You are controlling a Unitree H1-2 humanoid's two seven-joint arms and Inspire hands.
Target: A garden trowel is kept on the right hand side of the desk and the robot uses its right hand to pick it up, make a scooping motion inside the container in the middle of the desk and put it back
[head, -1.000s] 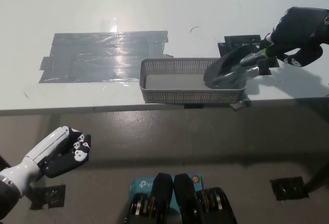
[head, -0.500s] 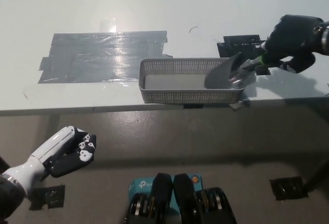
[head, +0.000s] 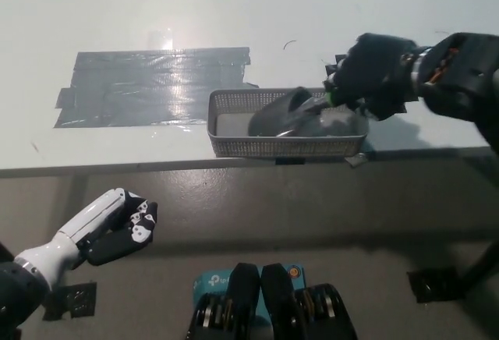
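My black right hand [head: 374, 73] is shut on the handle of the garden trowel [head: 284, 115], above the right end of the grey mesh container [head: 234, 146]. The trowel's dark grey blade reaches down and left into the middle of the container. The container stands at the desk's front edge, in the middle. My white left hand [head: 115, 227] rests below the desk edge at the lower left, its fingers curled loosely and holding nothing.
A large patch of grey tape [head: 152, 86] lies on the white desk [head: 234, 12] left of and behind the container. Black tape marks [head: 341, 62] show beside my right hand. The desk's front edge runs just below the container.
My right hand has moved left over the container's right end, carrying the trowel blade from the right end to the middle. The left hand has drifted slightly right.
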